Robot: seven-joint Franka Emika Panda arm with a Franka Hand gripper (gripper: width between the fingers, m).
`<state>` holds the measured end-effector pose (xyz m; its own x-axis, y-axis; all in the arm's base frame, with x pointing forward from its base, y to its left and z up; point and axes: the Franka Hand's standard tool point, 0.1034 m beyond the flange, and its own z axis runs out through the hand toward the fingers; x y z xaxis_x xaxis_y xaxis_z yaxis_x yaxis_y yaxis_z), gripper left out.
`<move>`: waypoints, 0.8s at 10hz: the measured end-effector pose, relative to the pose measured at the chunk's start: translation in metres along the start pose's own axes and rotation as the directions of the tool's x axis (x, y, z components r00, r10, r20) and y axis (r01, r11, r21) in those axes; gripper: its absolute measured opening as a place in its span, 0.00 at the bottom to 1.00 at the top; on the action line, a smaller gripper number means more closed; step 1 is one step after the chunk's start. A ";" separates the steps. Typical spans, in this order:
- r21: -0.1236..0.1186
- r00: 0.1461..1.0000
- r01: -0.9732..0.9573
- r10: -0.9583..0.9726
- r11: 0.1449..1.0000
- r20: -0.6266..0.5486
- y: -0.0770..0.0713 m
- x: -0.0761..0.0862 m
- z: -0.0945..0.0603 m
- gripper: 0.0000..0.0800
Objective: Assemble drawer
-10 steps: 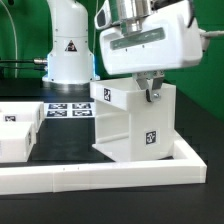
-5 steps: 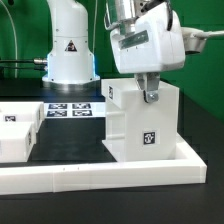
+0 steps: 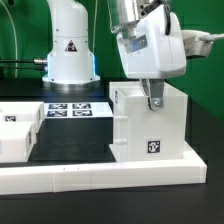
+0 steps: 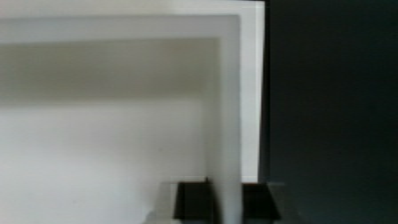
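In the exterior view, the big shell (image 3: 150, 128) of the drawer stands upright on the black tabletop (image 3: 70, 140). It is a white box with a small black-and-white tag (image 3: 152, 146) on its front. It stands at the exterior view's right, just behind the long low white rail (image 3: 90, 176) and near the rail's corner. I cannot tell if the shell touches the rail.

The claw (image 3: 154, 102) comes down from above and sits on the top edge of the shell. It is pinched tight on a thin wall there. One dark finger (image 3: 155, 97) shows against the white wall.

A small tray (image 3: 12, 138) of the drawer sits far off at the exterior view's left edge, well apart from the shell. It is white too, and only part of it shows.

The marker board (image 3: 70, 108) lies flat on the tabletop between the tray and the shell, further back. Behind it stands the robot's white base (image 3: 68, 45).

In the wrist view, the shell (image 4: 107, 130) fills most of the picture as a plain white wall. A thin edge of that wall (image 4: 244, 100) runs straight through the picture. The dark tabletop (image 4: 329, 100) shows on the far side of it. The claw (image 4: 226, 205) has its two dark fingers (image 4: 192, 202) one on each side of the thin wall. They are close together with the wall pressed between them.
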<state>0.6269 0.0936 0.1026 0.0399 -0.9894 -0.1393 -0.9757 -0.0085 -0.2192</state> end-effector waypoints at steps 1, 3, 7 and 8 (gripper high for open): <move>-0.002 1.000 0.000 0.000 1.000 0.002 -0.005 0.000 0.001 0.07; -0.003 1.000 -0.013 0.013 1.000 0.003 -0.016 0.001 0.005 0.07; -0.010 1.000 -0.002 0.002 1.000 0.005 -0.016 0.000 0.005 0.26; -0.005 1.000 0.000 0.000 1.000 0.005 -0.018 0.000 0.004 0.43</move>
<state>0.6449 0.0945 0.1027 0.0412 -0.9887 -0.1439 -0.9767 -0.0095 -0.2145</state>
